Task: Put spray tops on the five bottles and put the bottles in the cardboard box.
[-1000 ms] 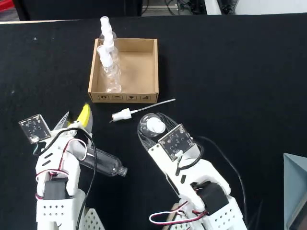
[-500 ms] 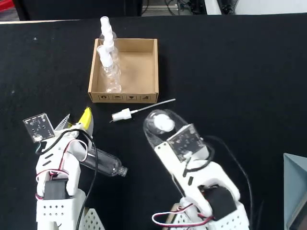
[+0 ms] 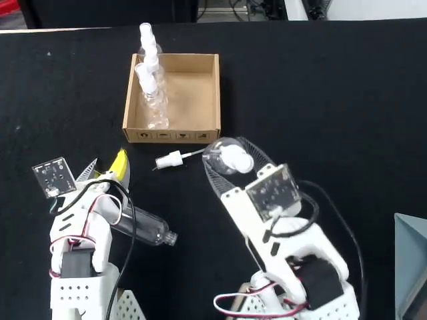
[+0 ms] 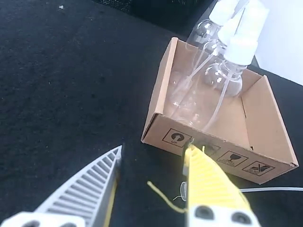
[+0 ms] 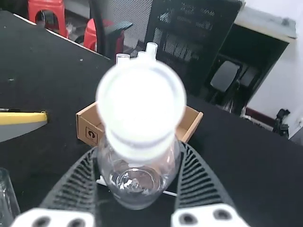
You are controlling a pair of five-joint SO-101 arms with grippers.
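This looks like a robotics lab or workroom in an office, not a home. A left arm [image 3: 83, 243] and a right arm [image 3: 293, 263], small and white, stand side by side at a table [image 3: 333, 87] draped in black cloth. Each carries a bare circuit board [image 3: 51, 179] and loose wires [image 3: 128, 217]. Beyond the table, the right wrist view shows black mesh office chairs [image 5: 189, 33], red plastic stools [image 5: 47, 9] and a plain white wall [image 5: 289, 90].
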